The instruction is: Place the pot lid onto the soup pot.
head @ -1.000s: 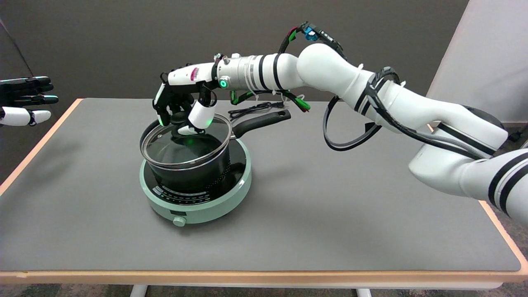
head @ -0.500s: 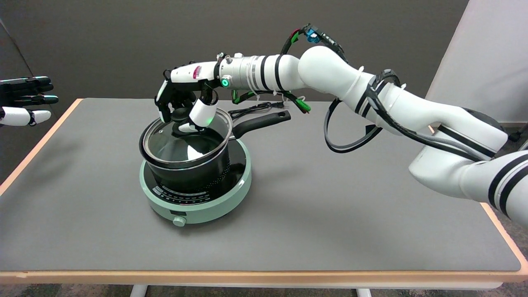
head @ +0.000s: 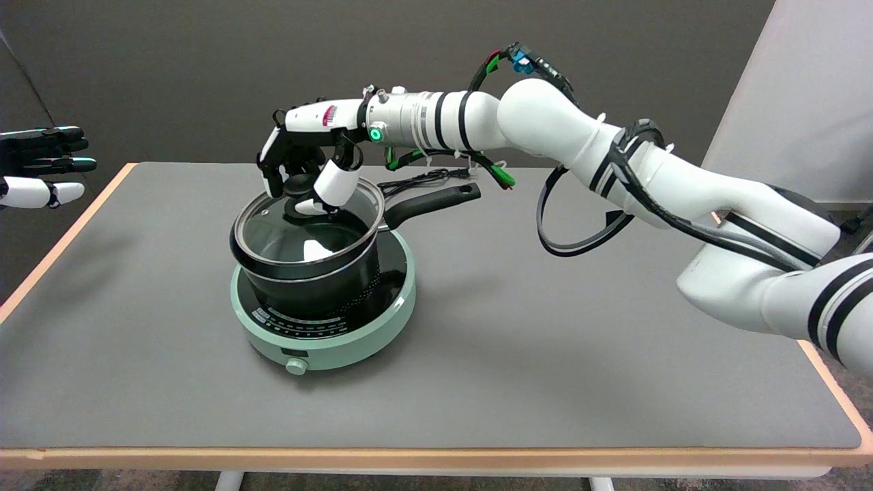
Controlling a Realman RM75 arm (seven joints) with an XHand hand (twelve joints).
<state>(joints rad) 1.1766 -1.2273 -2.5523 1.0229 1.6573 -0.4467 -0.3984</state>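
Your right hand [head: 303,167] has its fingers [head: 334,185] curled around the knob of the pot lid [head: 300,228], which sits on the soup pot [head: 314,279]; lifting without letting go could drag it askew.

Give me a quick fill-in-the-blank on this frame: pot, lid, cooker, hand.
1. The glass lid sits on the black ____.
2. The pot stands on a pale green ____.
3. The right hand has its fingers around the lid's black ____.
4. The pot's long handle points toward the picture's ____ side.

Missing words: pot; cooker; knob; right
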